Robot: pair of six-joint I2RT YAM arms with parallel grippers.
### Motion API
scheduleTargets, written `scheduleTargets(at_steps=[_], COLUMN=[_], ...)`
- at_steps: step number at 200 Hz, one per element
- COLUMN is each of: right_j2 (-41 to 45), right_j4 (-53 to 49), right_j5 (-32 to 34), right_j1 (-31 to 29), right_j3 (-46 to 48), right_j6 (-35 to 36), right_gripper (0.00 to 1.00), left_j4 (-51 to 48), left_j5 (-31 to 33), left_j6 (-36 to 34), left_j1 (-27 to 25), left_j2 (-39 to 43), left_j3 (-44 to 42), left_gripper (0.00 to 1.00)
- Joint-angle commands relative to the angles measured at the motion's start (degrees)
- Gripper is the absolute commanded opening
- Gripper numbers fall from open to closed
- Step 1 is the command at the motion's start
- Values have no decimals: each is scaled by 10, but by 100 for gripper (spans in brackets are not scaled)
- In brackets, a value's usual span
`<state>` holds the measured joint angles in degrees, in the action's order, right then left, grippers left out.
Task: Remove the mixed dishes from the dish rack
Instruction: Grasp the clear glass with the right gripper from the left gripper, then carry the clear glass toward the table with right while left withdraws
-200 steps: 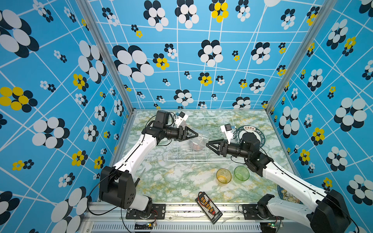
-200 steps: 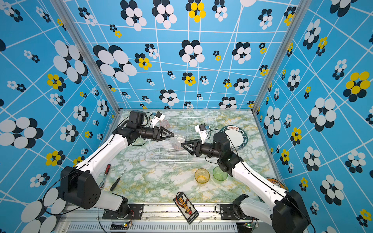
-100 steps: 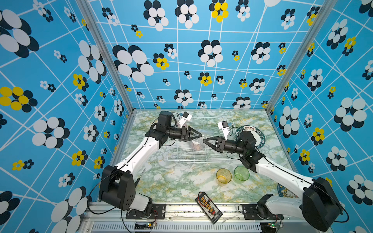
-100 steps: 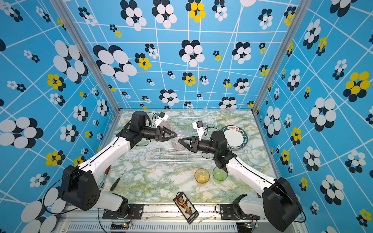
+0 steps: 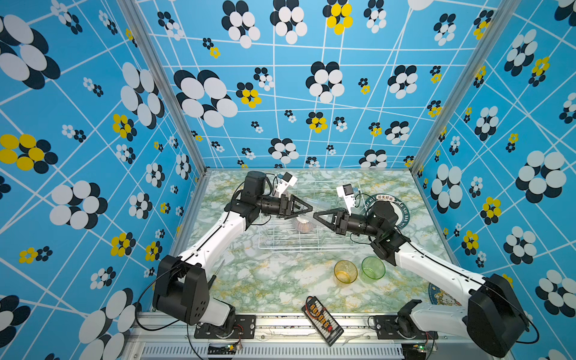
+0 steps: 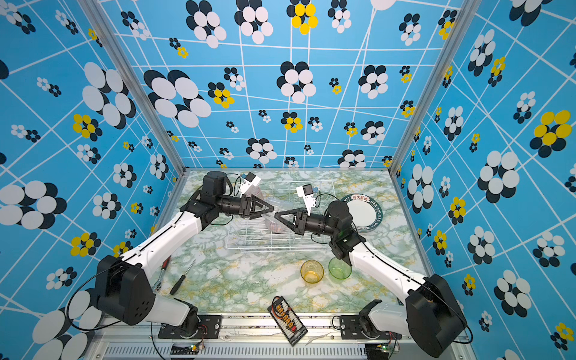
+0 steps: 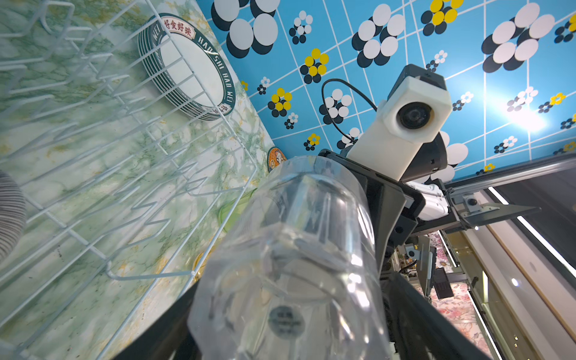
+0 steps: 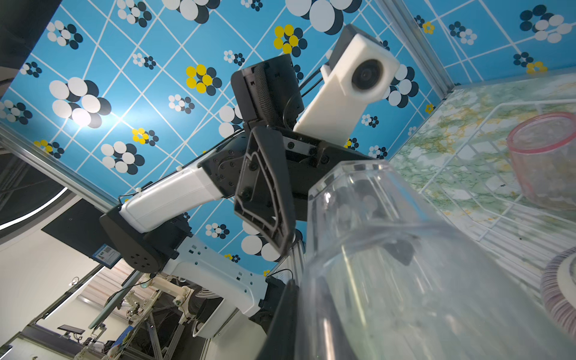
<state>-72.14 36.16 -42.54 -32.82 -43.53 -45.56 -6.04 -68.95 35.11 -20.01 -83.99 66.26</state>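
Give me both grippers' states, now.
Left gripper: open, jaws spread around the base of the clear tumbler.
Right gripper: shut on the clear tumbler.

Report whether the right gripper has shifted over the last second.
Yes. In a top view the right gripper has slid a little leftward and toward the back wall over the dish rack, from level with the striped bowl to just behind it.

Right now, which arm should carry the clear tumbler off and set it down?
Right. The right claw is shut on the clear tumbler, the left claw stands open, and the yellow tumbler and green tumbler sit on the table on the right arm's side.
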Motion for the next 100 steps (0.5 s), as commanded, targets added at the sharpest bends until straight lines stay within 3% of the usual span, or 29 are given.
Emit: scheduleTargets(at_steps=[1, 33, 57, 78, 100], right_j2=[10, 33, 56, 76, 73], right_j4=[-41, -143, -258, -416, -593], right_j5=[6, -2, 8, 46, 131], right_j1=[1, 1, -3, -17, -61], right_j3=[-25, -41, -62, -104, -172], right_j6=[22, 65, 118, 193, 277], right_gripper=[0, 0, 0, 0, 0], left_j4=[-7, -19, -121, -239, -331], left_j5=[6, 25, 79, 173, 295], left_j6=[-22, -29, -92, -156, -197], left_j1=[0, 10, 26, 42, 51], left_j2=[16, 39, 66, 94, 121], left_j3=[-1, 1, 25, 52, 72], left_gripper=[99, 99, 99, 99, 99])
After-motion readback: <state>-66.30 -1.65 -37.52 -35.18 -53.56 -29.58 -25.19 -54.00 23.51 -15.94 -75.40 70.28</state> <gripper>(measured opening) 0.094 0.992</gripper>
